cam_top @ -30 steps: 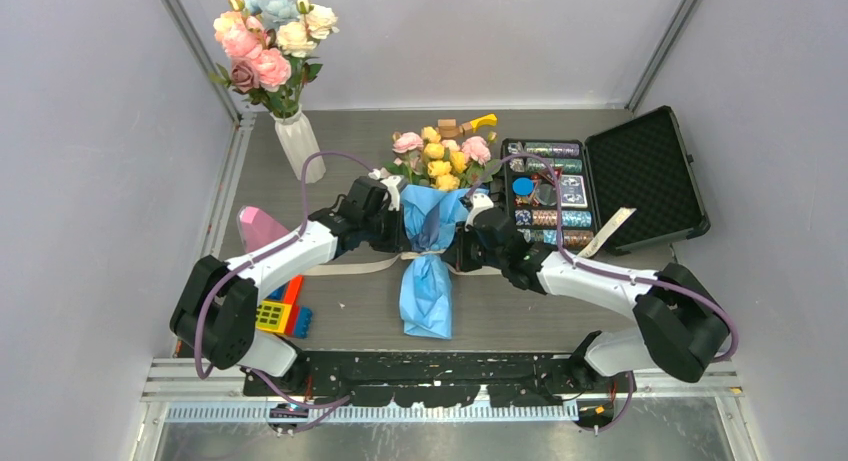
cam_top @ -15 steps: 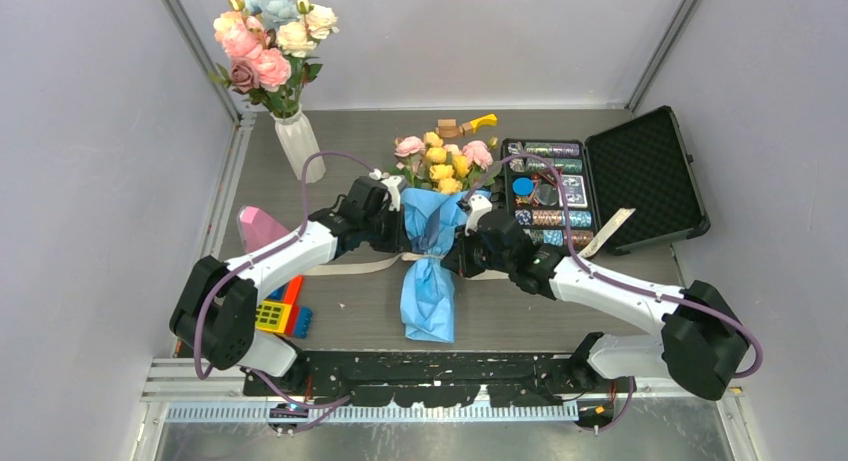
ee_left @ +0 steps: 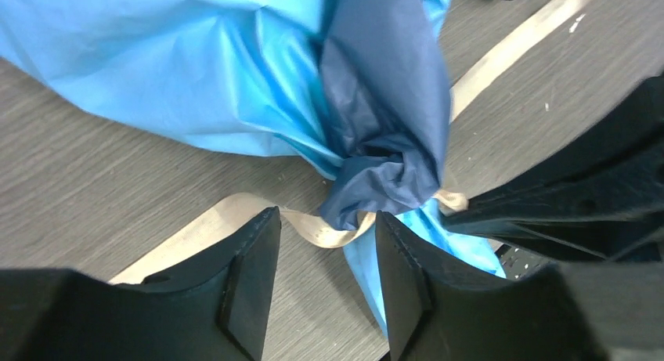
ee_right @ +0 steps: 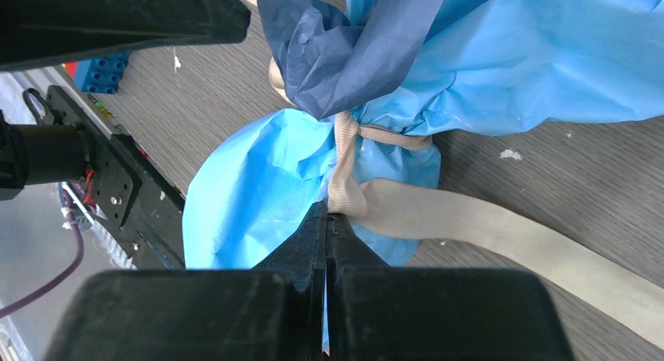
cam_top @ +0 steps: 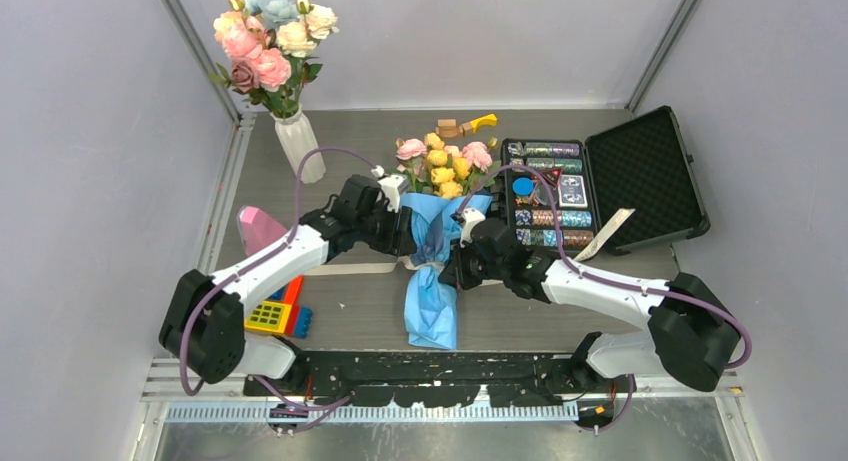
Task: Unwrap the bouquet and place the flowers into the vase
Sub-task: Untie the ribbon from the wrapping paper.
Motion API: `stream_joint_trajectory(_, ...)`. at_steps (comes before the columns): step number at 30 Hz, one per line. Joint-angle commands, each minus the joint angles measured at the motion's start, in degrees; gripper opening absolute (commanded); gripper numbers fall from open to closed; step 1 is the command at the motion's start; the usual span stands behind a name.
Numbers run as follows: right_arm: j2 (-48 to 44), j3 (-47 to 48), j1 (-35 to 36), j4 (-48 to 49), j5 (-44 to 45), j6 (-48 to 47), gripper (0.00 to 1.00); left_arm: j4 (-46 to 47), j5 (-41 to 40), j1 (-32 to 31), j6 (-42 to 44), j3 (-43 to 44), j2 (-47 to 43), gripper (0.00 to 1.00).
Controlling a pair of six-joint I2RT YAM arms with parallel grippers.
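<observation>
L claw (ee_left: 325, 240) sits w/ fingers apart, straddling the twisted neck of the bouquet (cam_top: 432, 281), not clamped on anything; the cream ribbon (ee_left: 219, 220) loops btwn them. Bouquet lies flat in the middle of the table (cam_top: 350, 301), ribbon tied, light-blue wrap toward the near edge, flowers (cam_top: 445, 166) pointing to the back. R claw (ee_right: 326, 220), on the other side, is pinched together on a ribbon strand just below the knot. Open black case (cam_top: 650, 176) at far right.

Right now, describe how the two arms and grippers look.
The left arm and right arm have white shells between bulky black joints, each with a thin purple cable. The left gripper and right gripper have matte black, tapered fingers.
</observation>
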Motion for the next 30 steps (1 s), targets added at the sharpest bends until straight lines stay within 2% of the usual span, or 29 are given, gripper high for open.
stream_joint_trajectory(1, 0.4, 0.1, 0.5, 5.2, -1.4, 1.8, 0.00, 0.3, 3.5, 0.1, 4.6, 0.6, -3.8, 0.54)
stream_joint_trajectory(5, 0.3, 0.4, 0.5, 5.2, -1.2, 1.6, 0.00, 2.8, 5.4, 0.0, 5.5, 0.1, -3.2, 0.69)
stream_joint_trajectory(8, 0.3, 0.4, 0.5, 5.2, -1.2, 1.7, 0.00, 4.1, 7.3, -0.2, 5.8, 0.6, -1.3, 0.76)
stream_joint_trajectory(13, -0.3, 0.0, 0.5, 5.2, -0.8, 2.0, 0.00, 5.0, 6.7, -1.0, 7.1, 1.4, 2.0, 0.82)
stream_joint_trajectory(17, -1.4, -0.6, 0.5, 5.3, -1.2, 2.6, 0.00, 6.3, 5.5, -1.4, 7.1, 1.7, 4.2, 0.82)
stream_joint_trajectory(19, -1.9, -1.1, 0.5, 5.3, -1.5, 2.8, 0.00, 7.6, 5.4, -1.7, 6.7, 1.6, 5.0, 0.74)
stream_joint_trajectory(21, -2.3, -1.8, 0.5, 5.3, -1.7, 3.4, 0.00, 8.6, 5.4, -1.9, 6.1, 1.6, 5.2, 0.60)
stream_joint_trajectory(26, -4.7, -4.3, 0.5, 5.2, -2.5, 5.0, 0.00, 9.5, 5.3, -1.9, 5.8, 0.7, 4.9, 0.38)
stream_joint_trajectory(30, -7.4, -5.8, 0.5, 4.8, -3.4, 6.3, 0.00, 8.6, 3.6, -1.9, 5.1, 0.0, 4.4, 0.16)
